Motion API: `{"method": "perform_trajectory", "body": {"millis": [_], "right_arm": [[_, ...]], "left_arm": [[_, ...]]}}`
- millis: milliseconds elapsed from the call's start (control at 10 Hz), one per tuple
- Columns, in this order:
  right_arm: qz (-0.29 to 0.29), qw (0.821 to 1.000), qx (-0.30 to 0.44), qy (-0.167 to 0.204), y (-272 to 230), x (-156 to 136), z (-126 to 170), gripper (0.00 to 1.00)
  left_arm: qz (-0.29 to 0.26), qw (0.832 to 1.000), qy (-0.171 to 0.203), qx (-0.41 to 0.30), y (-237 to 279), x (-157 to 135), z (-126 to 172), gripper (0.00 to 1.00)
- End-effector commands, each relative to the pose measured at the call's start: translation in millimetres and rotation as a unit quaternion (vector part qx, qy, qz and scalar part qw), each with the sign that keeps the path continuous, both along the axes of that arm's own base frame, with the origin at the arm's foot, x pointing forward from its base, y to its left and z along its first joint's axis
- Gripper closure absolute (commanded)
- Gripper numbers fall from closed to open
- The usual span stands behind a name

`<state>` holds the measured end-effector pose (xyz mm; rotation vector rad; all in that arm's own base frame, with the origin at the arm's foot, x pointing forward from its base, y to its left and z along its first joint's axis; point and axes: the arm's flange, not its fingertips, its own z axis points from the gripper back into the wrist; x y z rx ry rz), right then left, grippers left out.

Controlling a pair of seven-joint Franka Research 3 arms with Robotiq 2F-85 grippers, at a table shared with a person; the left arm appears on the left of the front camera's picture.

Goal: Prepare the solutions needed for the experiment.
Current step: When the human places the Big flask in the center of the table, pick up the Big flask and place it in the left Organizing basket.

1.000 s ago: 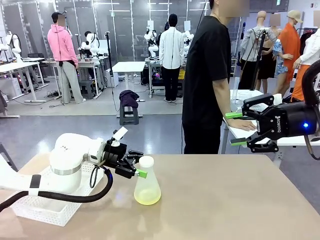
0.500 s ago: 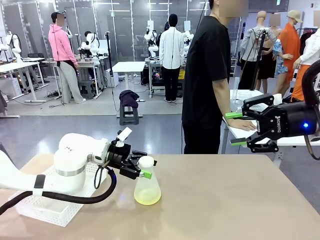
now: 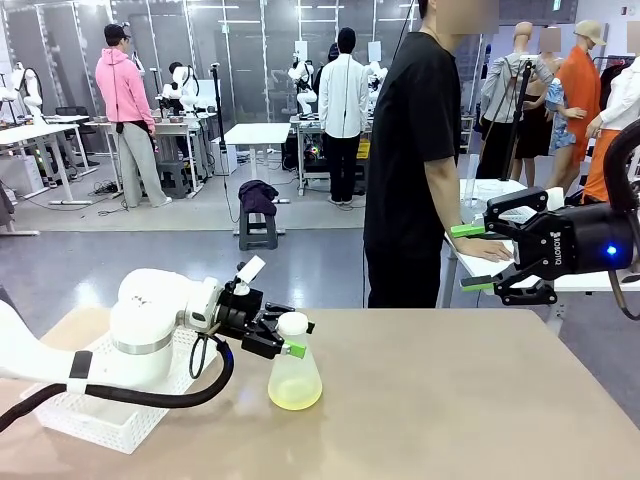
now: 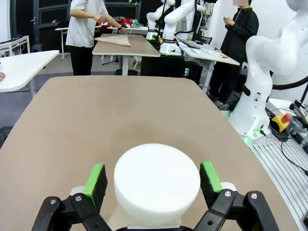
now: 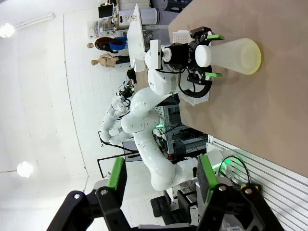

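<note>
A shallow layer of pale yellow-green solution (image 3: 295, 400) sits in a frosted white conical flask (image 3: 295, 375) on the tan table (image 3: 450, 400). The left gripper (image 3: 290, 337) (fingers spread) straddles its white round cap (image 4: 157, 177) without touching. The right gripper (image 3: 472, 256) hangs open, empty.

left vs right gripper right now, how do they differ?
Left gripper is low over the table, its green pads either side of the white cap on the flask, not yet touching. Right gripper hangs high off to the right, around nothing. Left points at the flask; right points left. Both are open.
</note>
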<state>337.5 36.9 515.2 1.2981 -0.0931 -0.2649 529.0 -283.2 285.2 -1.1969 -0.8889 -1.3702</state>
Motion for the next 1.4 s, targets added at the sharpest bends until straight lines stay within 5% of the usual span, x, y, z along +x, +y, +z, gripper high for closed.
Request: {"method": "perform_trajectory", "body": {"millis": [0,900,1300], "right_arm": [[0.001,1.0,0.007,-0.004,1,1,1,0.26],[0.001,1.0,0.007,-0.004,1,1,1,0.26],[0.001,1.0,0.007,-0.004,1,1,1,0.26]], "left_arm": [[0.002,1.0,0.012,-0.001,0,1,-4,0.16],[0.024,0.999,0.006,-0.026,11,-1,21,0.99],[0.012,0.999,-0.026,-0.038,25,-2,68,0.97]]}}
